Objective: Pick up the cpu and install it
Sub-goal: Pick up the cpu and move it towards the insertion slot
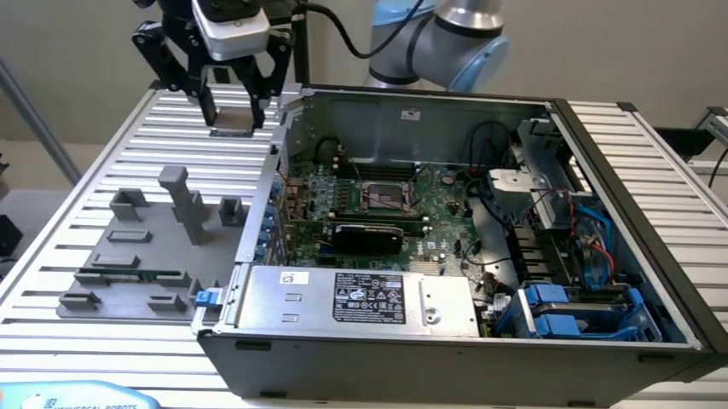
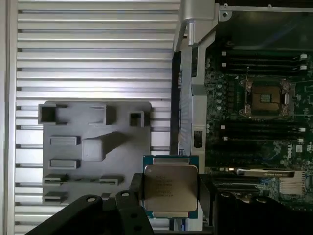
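Fingers (image 2: pixel 132 208) of the gripper (image 1: pixel 235 109) are clamping the cpu (image 2: pixel 170 190) from two opposite sides, with its silvery top facing the wrist camera and a green rim showing around it. In the exterior view the gripper is hanging in the upper left of the frame. It is holding the one cpu over the slatted table (image 1: pixel 68 213), just beyond the upper left corner of the open computer case (image 1: pixel 455 349). The arm (image 1: pixel 444 38) is reaching in from the upper middle of that frame. The case is filling the centre and right of the exterior view and is holding one motherboard (image 1: pixel 438 213). One cpu socket (image 1: pixel 381 198) is sitting uncovered near the middle of the board. One labelled power supply box (image 1: pixel 364 298) is lying along the lower edge of the case, and blue drive brackets (image 1: pixel 569 315) and loose cables are sitting at the lower right. On the table at the left of the exterior view, one grey fixture plate (image 1: pixel 114 294) is carrying several upright blocks. One green memory stick (image 1: pixel 131 275) is lying in the plate's slot.
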You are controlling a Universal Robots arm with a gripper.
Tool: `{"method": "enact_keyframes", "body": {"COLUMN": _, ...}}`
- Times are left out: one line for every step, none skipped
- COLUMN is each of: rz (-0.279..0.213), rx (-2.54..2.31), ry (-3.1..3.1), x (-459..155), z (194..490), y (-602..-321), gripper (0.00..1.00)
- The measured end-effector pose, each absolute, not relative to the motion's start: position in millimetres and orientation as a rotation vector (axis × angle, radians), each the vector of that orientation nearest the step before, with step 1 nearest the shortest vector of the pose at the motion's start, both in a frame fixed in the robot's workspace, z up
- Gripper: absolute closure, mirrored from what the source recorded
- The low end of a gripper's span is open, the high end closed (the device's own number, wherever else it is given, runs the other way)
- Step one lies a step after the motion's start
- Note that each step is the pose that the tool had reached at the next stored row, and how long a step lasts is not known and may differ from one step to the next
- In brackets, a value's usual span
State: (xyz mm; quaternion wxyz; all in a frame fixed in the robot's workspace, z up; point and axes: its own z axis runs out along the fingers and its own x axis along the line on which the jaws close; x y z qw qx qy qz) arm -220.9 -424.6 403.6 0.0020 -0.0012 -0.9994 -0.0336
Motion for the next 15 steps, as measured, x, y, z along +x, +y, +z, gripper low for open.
{"method": "enact_keyframes", "body": {"rz": -0.107, "rx": -0.004, "ry": -3.136, "x": -216, "z": 404, "y": -424, "gripper": 0.45}}
{"method": "enact_keyframes", "body": {"rz": -0.108, "rx": -0.004, "ry": -3.135, "x": -212, "z": 404, "y": -424, "gripper": 0.45}}
{"method": "enact_keyframes", "body": {"rz": -0.11, "rx": -0.004, "ry": -3.135, "x": -207, "z": 404, "y": -424, "gripper": 0.45}}
{"method": "enact_keyframes", "body": {"rz": -0.111, "rx": -0.004, "ry": -3.135, "x": -203, "z": 404, "y": -424, "gripper": 0.45}}
{"method": "enact_keyframes", "body": {"rz": -0.113, "rx": -0.004, "ry": -3.135, "x": -198, "z": 404, "y": -423, "gripper": 0.45}}
{"method": "enact_keyframes", "body": {"rz": -0.114, "rx": -0.004, "ry": -3.134, "x": -194, "z": 404, "y": -423, "gripper": 0.45}}
{"method": "enact_keyframes", "body": {"rz": -0.116, "rx": -0.004, "ry": -3.134, "x": -189, "z": 404, "y": -423, "gripper": 0.45}}
{"method": "enact_keyframes", "body": {"rz": -0.117, "rx": -0.004, "ry": -3.134, "x": -185, "z": 404, "y": -422, "gripper": 0.45}}
{"method": "enact_keyframes", "body": {"rz": -0.118, "rx": -0.004, "ry": -3.134, "x": -180, "z": 404, "y": -422, "gripper": 0.45}}
{"method": "enact_keyframes", "body": {"rz": -0.119, "rx": -0.004, "ry": -3.134, "x": -175, "z": 404, "y": -422, "gripper": 0.45}}
{"method": "enact_keyframes", "body": {"rz": -0.121, "rx": -0.004, "ry": -3.134, "x": -171, "z": 404, "y": -421, "gripper": 0.45}}
{"method": "enact_keyframes", "body": {"rz": -0.121, "rx": -0.004, "ry": -3.133, "x": -167, "z": 404, "y": -421, "gripper": 0.45}}
{"method": "enact_keyframes", "body": {"rz": -0.122, "rx": -0.004, "ry": -3.133, "x": -162, "z": 404, "y": -420, "gripper": 0.45}}
{"method": "enact_keyframes", "body": {"rz": -0.123, "rx": -0.004, "ry": -3.133, "x": -158, "z": 403, "y": -420, "gripper": 0.45}}
{"method": "enact_keyframes", "body": {"rz": -0.124, "rx": -0.004, "ry": -3.133, "x": -153, "z": 403, "y": -420, "gripper": 0.45}}
